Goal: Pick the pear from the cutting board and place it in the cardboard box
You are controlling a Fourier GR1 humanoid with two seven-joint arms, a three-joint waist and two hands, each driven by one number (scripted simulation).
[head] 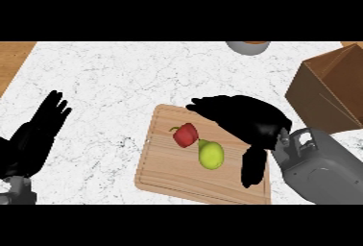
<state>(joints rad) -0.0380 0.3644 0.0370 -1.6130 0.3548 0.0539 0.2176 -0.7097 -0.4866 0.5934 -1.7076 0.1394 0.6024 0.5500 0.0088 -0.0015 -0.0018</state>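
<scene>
Open right robot hand (245, 122) hovers, seemingly just above, beside the pear (211, 154).

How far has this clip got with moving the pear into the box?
Done: nothing is placed; the pear lies on the cutting board, touching a red pepper. In hand: the right hand hovers open over the board beside the pear, holding nothing. The left hand rests open at the left. Left: grasp the pear, lift it and carry it to the cardboard box at upper right.
</scene>
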